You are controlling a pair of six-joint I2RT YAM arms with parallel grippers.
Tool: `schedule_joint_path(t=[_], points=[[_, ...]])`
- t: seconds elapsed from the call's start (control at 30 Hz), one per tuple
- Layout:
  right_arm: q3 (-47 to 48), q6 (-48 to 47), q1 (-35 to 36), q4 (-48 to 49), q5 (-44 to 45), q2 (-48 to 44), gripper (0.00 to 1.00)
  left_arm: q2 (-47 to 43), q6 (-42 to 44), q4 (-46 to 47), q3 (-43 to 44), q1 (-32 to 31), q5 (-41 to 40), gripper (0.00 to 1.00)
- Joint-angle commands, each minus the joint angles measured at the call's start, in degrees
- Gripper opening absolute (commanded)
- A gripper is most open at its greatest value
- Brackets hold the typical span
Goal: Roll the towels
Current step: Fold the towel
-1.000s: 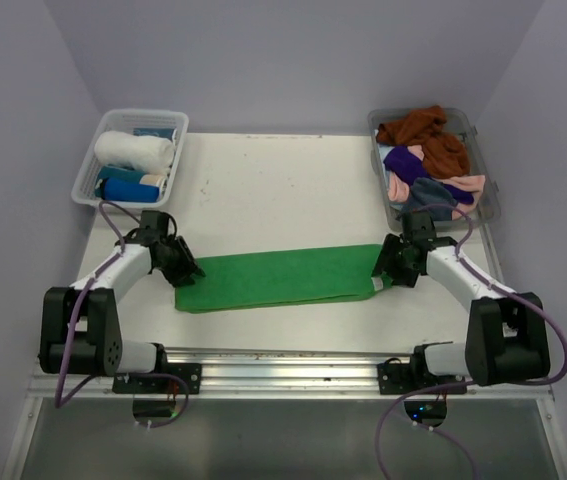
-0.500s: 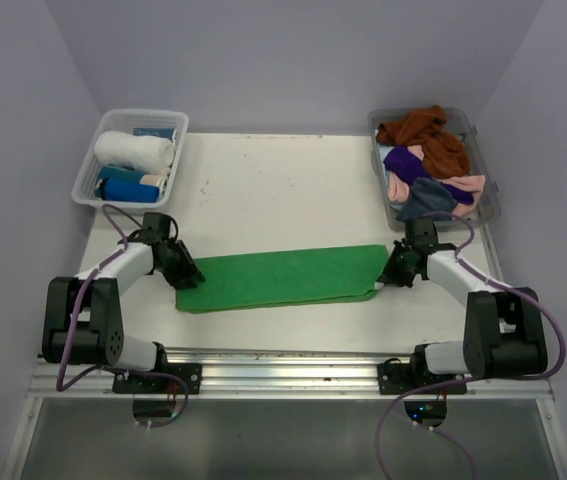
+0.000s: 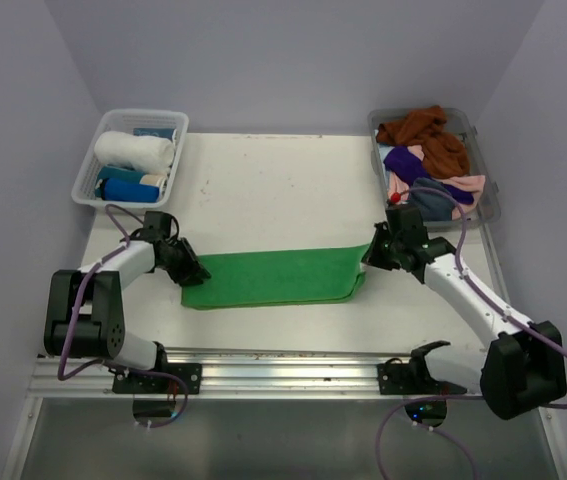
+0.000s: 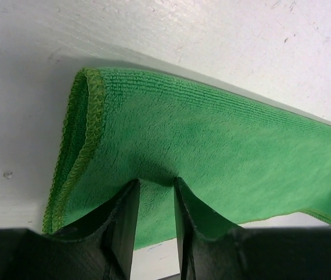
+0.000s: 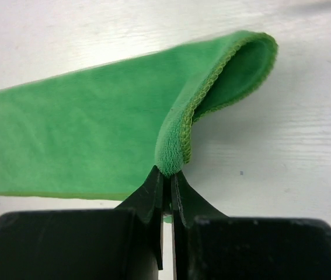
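A bright green towel [image 3: 273, 278] lies folded into a long strip across the near middle of the table. My left gripper [image 3: 188, 270] is at its left end. In the left wrist view the jaws [image 4: 156, 179] stand apart, and the fingertips press down onto the green towel [image 4: 212, 146], denting it. My right gripper [image 3: 368, 258] is at the right end. There the jaws [image 5: 167, 172] are shut on the stitched hem of the green towel [image 5: 83, 134], which is lifted and curls over off the table.
A white slotted basket [image 3: 88, 185] at the back left holds a rolled white towel [image 3: 135, 150] and a blue roll [image 3: 128, 188]. A clear tub [image 3: 490, 195] at the back right holds loose rust-brown [image 3: 425, 130], purple [image 3: 403, 160], pink and grey towels.
My right gripper closed on the towel's right end, then raised it and drew it left, shortening the strip. The left gripper stayed at the left end and narrowed slightly.
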Motion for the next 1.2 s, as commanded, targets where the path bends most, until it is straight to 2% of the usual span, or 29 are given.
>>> schedule_joint_path(t=[0.0, 0.33, 0.43, 0.6, 0.73, 0.83, 1.07, 1.17], points=[[5.57, 0.37, 6.56, -0.95, 3.71, 1.5, 0.0, 3.69, 0.13, 3.65, -2.46, -0.26, -2.48, 0.34], [22.88, -1.29, 30.01, 0.19, 6.7, 18.72, 0.0, 3.95, -0.13, 4.27, -3.16, -0.26, -2.12, 0.34], [28.77, -1.56, 34.24, 0.63, 5.56, 24.44, 0.0, 3.86, -0.13, 4.36, -3.16, -0.26, -1.77, 0.34], [33.61, -1.03, 35.32, 1.69, 4.68, 29.19, 0.0, 0.09, 0.83, 1.2, -0.97, -0.26, -1.51, 0.33], [34.14, -1.12, 35.32, 1.51, 4.68, 29.72, 0.0, -6.49, 2.23, -5.9, 4.9, 0.09, -6.41, 0.34], [33.71, -0.86, 35.32, 1.6, 4.33, 29.46, 0.0, -7.91, 1.98, -8.56, 6.68, 1.14, -9.23, 0.34], [33.0, -0.77, 35.32, 0.99, 5.47, 27.36, 0.0, -6.95, -0.92, -8.92, 4.05, 4.57, -15.91, 0.24], [32.48, -0.59, 35.32, 0.9, 6.09, 26.21, 0.0, -7.21, -1.98, -5.5, 0.54, 4.49, -14.96, 0.19]])
